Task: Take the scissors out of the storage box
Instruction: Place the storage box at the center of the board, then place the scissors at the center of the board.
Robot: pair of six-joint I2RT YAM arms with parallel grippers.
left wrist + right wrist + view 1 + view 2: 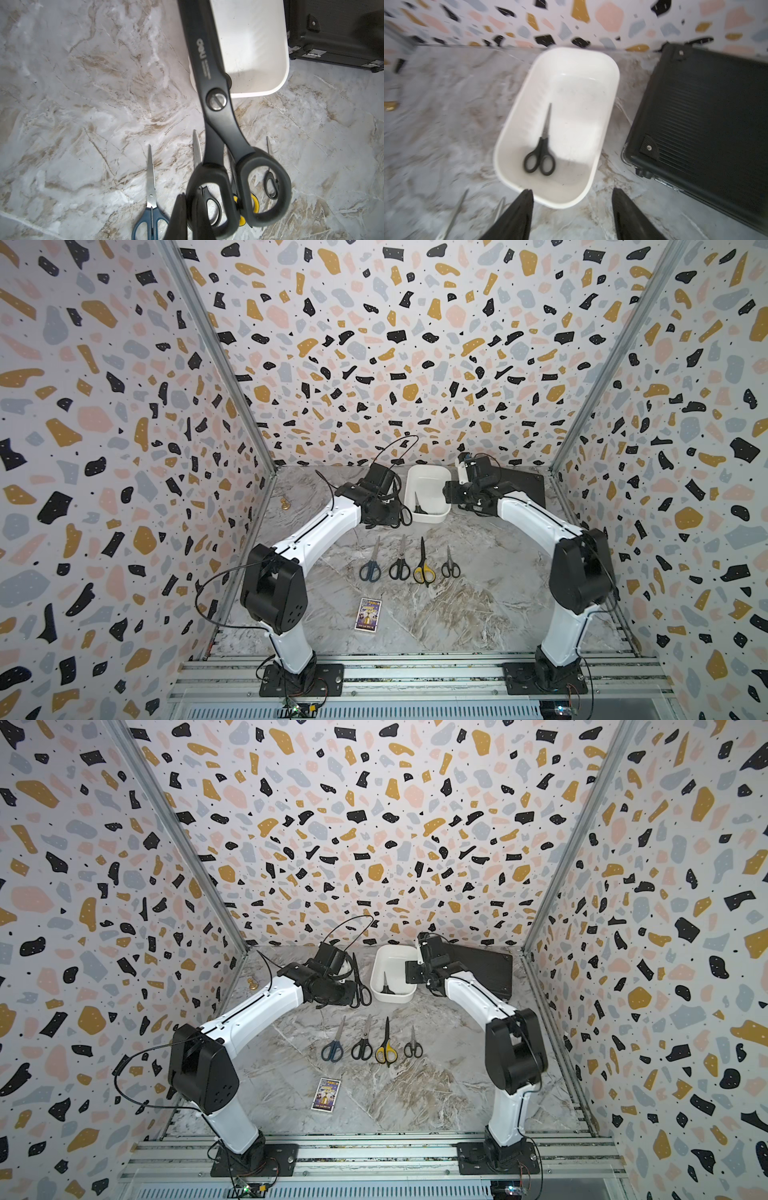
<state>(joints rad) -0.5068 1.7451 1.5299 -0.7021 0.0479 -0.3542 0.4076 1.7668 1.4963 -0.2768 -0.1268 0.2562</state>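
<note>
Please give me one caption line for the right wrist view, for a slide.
Open right gripper facing the white storage box, one pair of black scissors inside, black case beside it.

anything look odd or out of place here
Nothing spilled or damaged. Two stray things lie apart from the scissors: a colourful card nearer the camera and a small gold figure far off to the left.

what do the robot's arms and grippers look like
Both the left arm and the right arm have smooth white link shells with bulky black joint housings. Thin black cables loop loosely beside them. Each stands on a black plate bolted to a metal rail. The left gripper and right gripper are black with tapered, pointed fingers.
</note>
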